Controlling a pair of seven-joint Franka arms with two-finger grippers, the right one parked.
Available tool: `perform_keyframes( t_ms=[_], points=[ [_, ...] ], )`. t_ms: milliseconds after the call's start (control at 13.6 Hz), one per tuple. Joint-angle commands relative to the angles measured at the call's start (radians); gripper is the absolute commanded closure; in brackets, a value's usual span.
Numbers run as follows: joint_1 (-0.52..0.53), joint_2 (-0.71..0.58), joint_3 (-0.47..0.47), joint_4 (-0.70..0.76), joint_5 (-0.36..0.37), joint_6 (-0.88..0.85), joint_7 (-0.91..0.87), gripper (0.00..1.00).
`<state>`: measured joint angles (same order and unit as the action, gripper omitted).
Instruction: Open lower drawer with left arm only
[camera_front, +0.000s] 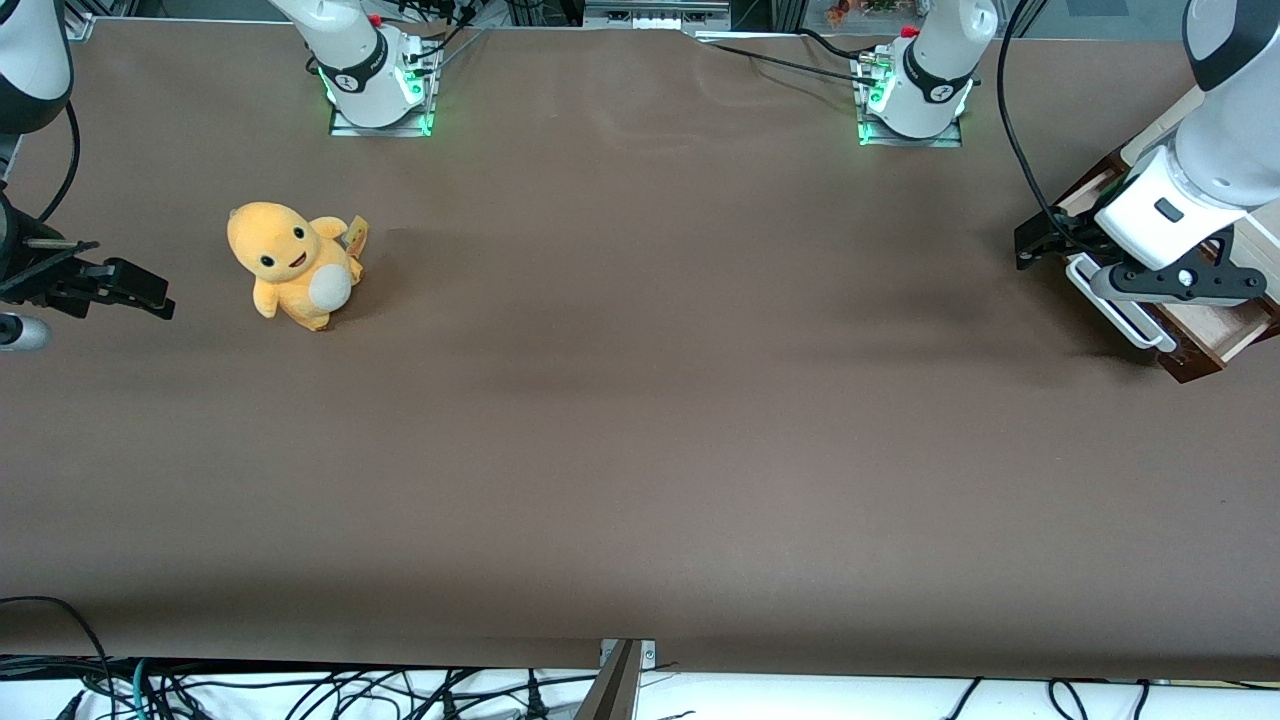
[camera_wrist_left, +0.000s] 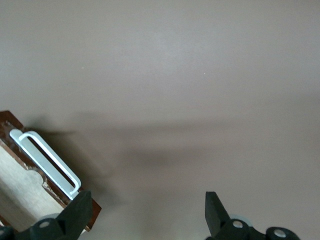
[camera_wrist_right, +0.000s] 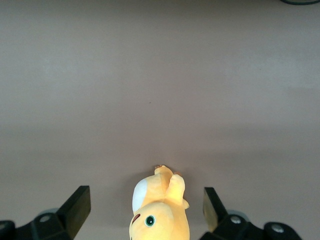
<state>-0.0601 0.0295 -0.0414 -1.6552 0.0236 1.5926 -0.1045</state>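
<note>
White left arm (camera_front: 1195, 150) bent low, tool (camera_wrist_left: 147, 212) spread beside lower drawer (camera_wrist_left: 30, 185)

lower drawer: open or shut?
Open: lower drawer shows pale wood inside. The gripper hovers beside its white handle, jaws open.

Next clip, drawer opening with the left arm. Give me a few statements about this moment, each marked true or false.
1. The lower drawer is pulled partly out, its pale wood inside showing. True.
2. The left arm's hand is shut on the white bar handle. False: its fingers are spread open, the handle beside one finger.
3. A yellow plush toy lies toward the parked arm's end of the table. True.
4. The plush toy sits inside the drawer. False: it is on the table.
</note>
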Motion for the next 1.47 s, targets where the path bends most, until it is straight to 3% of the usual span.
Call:
perform_keyframes(
  t_ms=[0,147,441,735,1396],
  points=[
    [0.013,-0.088,0.002,-0.093,-0.013,0.07,-0.03,0.0],
    [0.035,-0.123,-0.023,-0.178,-0.039,0.127,-0.031,0.0],
    [0.081,-0.115,-0.113,-0.152,-0.036,0.142,-0.026,0.0],
    [0.083,-0.056,-0.101,-0.046,-0.042,0.052,-0.035,0.0],
    [0.019,-0.054,-0.041,-0.046,-0.031,0.052,0.012,0.0]
  ],
)
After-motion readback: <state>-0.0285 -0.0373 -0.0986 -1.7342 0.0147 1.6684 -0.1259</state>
